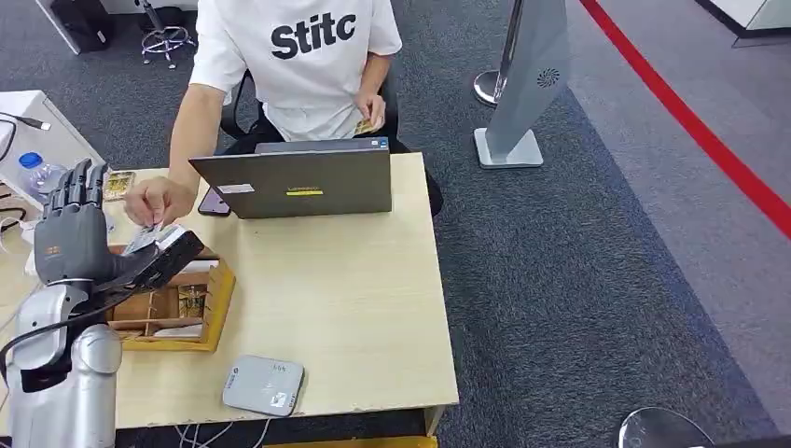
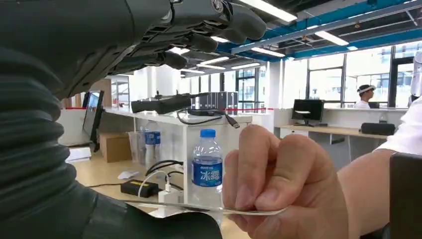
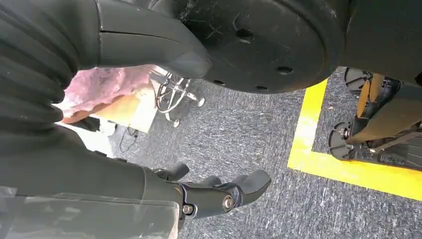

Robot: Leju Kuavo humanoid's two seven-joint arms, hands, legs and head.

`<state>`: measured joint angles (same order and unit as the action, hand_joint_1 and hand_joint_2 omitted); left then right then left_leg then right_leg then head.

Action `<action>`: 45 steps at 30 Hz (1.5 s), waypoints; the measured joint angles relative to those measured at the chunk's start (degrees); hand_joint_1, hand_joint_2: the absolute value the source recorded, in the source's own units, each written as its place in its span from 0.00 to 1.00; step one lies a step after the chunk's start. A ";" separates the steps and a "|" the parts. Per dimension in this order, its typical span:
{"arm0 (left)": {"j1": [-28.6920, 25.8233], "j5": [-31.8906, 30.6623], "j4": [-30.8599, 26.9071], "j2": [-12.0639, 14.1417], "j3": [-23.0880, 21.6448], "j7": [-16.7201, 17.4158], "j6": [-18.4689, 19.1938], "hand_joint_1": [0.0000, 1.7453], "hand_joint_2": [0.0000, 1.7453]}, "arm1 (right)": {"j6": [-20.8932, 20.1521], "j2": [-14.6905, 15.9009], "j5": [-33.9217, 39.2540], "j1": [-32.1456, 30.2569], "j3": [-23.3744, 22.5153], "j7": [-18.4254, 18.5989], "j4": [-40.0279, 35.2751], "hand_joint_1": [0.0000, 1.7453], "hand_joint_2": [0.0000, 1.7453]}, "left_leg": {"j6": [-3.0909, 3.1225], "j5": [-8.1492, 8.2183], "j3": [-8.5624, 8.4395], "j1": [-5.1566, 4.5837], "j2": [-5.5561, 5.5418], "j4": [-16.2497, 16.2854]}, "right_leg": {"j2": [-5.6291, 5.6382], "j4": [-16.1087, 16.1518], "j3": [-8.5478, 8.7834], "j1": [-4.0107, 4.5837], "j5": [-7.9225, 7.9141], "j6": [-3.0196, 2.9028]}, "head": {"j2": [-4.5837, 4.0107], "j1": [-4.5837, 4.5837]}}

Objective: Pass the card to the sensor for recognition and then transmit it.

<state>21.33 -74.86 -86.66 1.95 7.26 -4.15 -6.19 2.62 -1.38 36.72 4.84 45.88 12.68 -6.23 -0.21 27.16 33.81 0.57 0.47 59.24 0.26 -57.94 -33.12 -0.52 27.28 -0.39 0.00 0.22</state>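
Watching my left robot hand [image 1: 73, 233] at the frame's left, I see fingers spread upward, nothing gripped. A person's hand [image 2: 283, 184] pinches the card [image 2: 209, 209] just beside its thumb, above the wooden organizer [image 1: 216, 313]. My right robot hand [image 3: 219, 191] hangs loosely curled, empty, over carpet. The sensor [image 1: 264, 385] lies at the bench's [image 1: 354, 308] lower edge.

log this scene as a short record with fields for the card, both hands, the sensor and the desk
card: thin card, seen edge-on, pinched in a person's hand, one end reaching the left hand's thumb
left hand: left hand raised over the wooden tray, fingers spread upward, thumb out toward the card; it does not grip the card
right hand: right hand hangs over the carpet, fingers loosely curled, holding nothing
sensor: grey card reader at the desk's near edge, nothing on it
desk: laptop, water bottle
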 joint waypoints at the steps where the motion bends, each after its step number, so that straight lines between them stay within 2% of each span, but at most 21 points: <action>1: 0.00 0.00 0.00 0.00 0.00 0.00 0.00 0.00 1.00 | 0.00 0.00 0.00 0.00 0.00 0.00 0.00 0.00 1.00 | 0.00 0.00 0.00 0.00 0.00 0.00 | 0.00 0.00 0.00 0.00 0.00 0.00 | 0.00 0.00; 14: 0.00 0.00 0.15 0.00 -0.02 0.00 0.00 0.00 1.00 | 0.00 0.00 0.00 0.00 0.00 0.00 -0.02 0.00 1.00 | 0.00 0.00 0.00 0.00 0.00 0.00 | 0.00 0.00 0.00 0.00 0.00 0.00 | 0.00 0.00; 15: 0.00 0.00 0.15 0.00 -0.02 0.00 0.00 1.00 1.00 | 0.00 0.00 0.00 0.00 0.00 0.00 0.00 0.00 1.00 | 0.00 0.00 0.00 0.00 0.00 0.00 | 0.00 0.00 0.00 0.00 0.00 0.00 | 0.00 0.00; 17: 0.04 -0.40 0.20 0.00 -0.04 0.02 0.48 1.00 1.00 | -0.04 0.00 -0.04 0.00 0.00 0.00 0.00 0.00 1.00 | 0.00 0.00 -0.01 0.00 0.00 0.00 | 0.00 0.00 -0.02 0.00 0.00 0.00 | 0.00 0.00; 20: 2.06 -4.78 3.03 0.02 -1.42 1.61 4.37 1.00 1.00 | -0.44 0.11 -0.26 0.05 0.20 0.17 0.00 0.00 1.00 | 0.02 -0.03 0.05 0.00 -0.10 0.01 | -0.11 0.00 -0.04 0.00 0.00 0.00 | 0.00 0.00; 25: 5.54 -6.47 9.22 -0.02 -3.30 2.56 3.47 1.00 1.00 | -0.79 0.28 -0.35 0.12 0.79 0.33 -0.02 0.00 1.00 | -0.03 -0.07 0.04 0.00 -0.08 0.01 | -0.10 0.00 -0.01 0.00 -0.05 -0.05 | 0.00 0.00; 30: 6.47 -6.47 11.87 0.00 -3.96 2.62 3.19 1.00 1.00 | -0.79 0.33 -0.37 0.10 1.16 0.33 -0.02 0.00 1.00 | -0.03 -0.07 0.04 0.00 -0.09 0.01 | -0.09 0.00 -0.03 0.00 -0.05 -0.06 | 0.00 -0.02; 38: 6.85 -5.80 13.46 -0.02 -4.00 2.41 2.48 1.00 1.00 | -0.79 0.35 -0.26 0.09 1.40 0.33 -0.02 0.00 1.00 | -0.03 -0.06 0.06 0.00 -0.09 0.00 | -0.09 0.00 -0.03 0.00 -0.05 -0.05 | 0.00 0.00; 40: 6.77 -4.57 13.31 -0.07 -4.00 1.70 1.20 1.00 1.00 | -0.76 0.35 0.02 0.07 1.42 0.33 0.00 0.00 1.00 | -0.03 -0.07 0.07 0.00 -0.10 0.00 | -0.10 0.00 -0.03 0.00 -0.05 -0.05 | 0.00 0.00; 45: 6.53 -4.04 11.67 -0.33 -4.00 1.55 1.62 1.00 1.00 | -0.70 0.35 0.17 0.08 1.49 0.33 0.00 0.00 1.00 | -0.03 -0.06 0.08 0.00 -0.10 0.00 | -0.10 0.00 -0.03 0.00 -0.05 -0.05 | 0.00 0.00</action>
<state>27.86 -78.90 -74.99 1.62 3.26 -2.60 -4.57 1.92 -1.03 36.89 4.92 47.36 13.01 -6.23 -0.24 27.10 33.89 0.57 0.37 59.25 0.16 -57.94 -33.15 -0.52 27.23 -0.45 0.00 0.22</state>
